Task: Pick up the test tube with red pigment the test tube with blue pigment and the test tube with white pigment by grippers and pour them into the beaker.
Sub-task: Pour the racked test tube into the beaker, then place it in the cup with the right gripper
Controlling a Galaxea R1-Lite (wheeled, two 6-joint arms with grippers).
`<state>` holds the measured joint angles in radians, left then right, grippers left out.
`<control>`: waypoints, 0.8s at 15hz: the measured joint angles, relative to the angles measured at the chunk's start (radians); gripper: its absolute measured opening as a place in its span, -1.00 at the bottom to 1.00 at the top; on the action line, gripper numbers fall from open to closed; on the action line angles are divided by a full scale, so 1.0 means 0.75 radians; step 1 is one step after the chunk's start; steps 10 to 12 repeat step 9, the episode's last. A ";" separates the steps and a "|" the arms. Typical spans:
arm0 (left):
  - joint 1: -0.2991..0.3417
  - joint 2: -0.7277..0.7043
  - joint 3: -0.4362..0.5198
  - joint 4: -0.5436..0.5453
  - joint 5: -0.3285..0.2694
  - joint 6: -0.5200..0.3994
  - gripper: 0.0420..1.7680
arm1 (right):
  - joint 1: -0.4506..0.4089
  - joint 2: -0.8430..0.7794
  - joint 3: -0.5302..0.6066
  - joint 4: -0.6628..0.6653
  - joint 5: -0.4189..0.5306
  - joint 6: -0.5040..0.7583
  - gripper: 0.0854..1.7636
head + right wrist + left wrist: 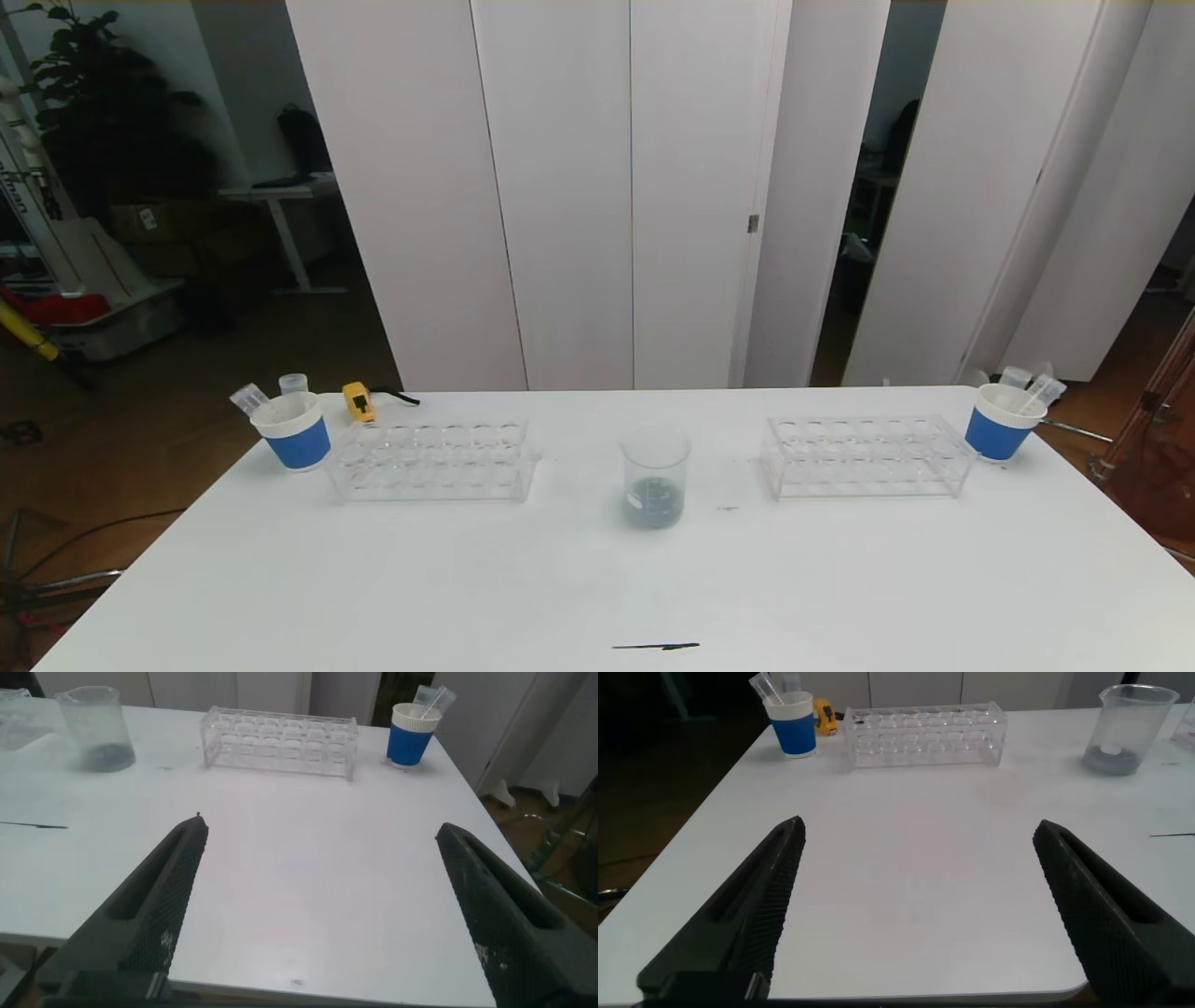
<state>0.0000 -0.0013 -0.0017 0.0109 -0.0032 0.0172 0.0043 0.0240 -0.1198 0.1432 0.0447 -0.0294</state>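
Both grippers parked near desk's front edge: left gripper (915, 905) and right gripper (318, 905) jaws wide, nothing held. Beaker (654, 476) stands mid-desk w/ dark residue at bottom. Both racks look empty; tubes are seen only in blue cups (293, 431), no pigment colour visible in them. Risk: wrong tube picked, or thin tube slips.

No legible txt or labels (beaker (653, 476) marks unreadable).
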 joint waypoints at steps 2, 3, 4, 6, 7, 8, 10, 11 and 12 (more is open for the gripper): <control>0.000 0.000 0.000 0.000 0.000 0.001 0.98 | 0.000 -0.023 0.053 0.014 -0.023 -0.001 0.98; 0.000 0.000 0.000 0.000 0.000 -0.001 0.98 | 0.000 -0.026 0.066 0.014 -0.032 0.001 0.98; 0.000 0.000 0.000 0.000 0.001 0.000 0.98 | 0.000 -0.030 0.075 -0.001 -0.035 0.004 0.98; 0.000 0.000 0.000 0.000 0.001 -0.001 0.98 | 0.000 -0.033 0.085 -0.011 -0.035 0.008 0.98; 0.000 0.000 0.000 0.000 0.001 -0.001 0.98 | 0.000 -0.033 0.088 -0.011 -0.036 0.009 0.98; 0.000 0.000 0.000 -0.001 0.001 -0.001 0.98 | 0.000 -0.033 0.089 -0.013 -0.036 0.010 0.98; 0.000 0.000 0.000 0.000 0.001 -0.001 0.98 | 0.000 -0.033 0.090 -0.012 -0.035 0.010 0.98; 0.000 0.000 0.000 0.000 0.001 -0.001 0.98 | 0.000 -0.033 0.090 -0.012 -0.035 0.010 0.98; 0.000 0.000 0.000 0.000 0.001 -0.001 0.98 | 0.000 -0.033 0.090 -0.012 -0.035 0.010 0.98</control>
